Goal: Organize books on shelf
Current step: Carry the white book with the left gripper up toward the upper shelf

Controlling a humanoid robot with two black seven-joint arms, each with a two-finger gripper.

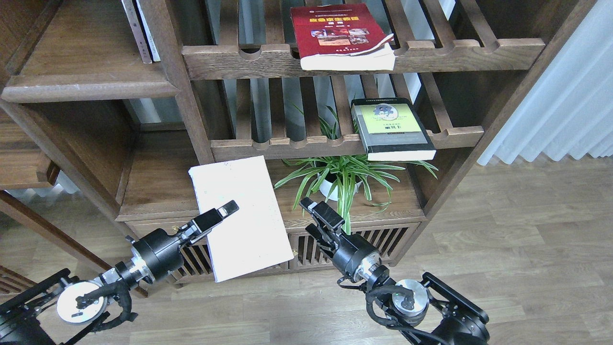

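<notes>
My left gripper [224, 212] is shut on the thin pale lilac-white book [239, 225] at its left edge and holds it tilted, in front of the cabinet's lower boards. Right of that book my right gripper [320, 219] stands open and apart from it. The dark-red book [340, 33] lies flat on the top slatted rack. One rack lower, the yellow-green book [390, 125] with a black border lies flat. The solid dark-brown shelf [86, 88] is at the upper left, above and left of the held book.
Thin grey and white volumes [139, 31] stand upright at the shelf's right end. A spider plant [342, 177] in a white pot sits under the lower rack, just beyond my right gripper. A solid lower board [158, 182] with a drawer lies behind the held book. White curtain [560, 96] at right.
</notes>
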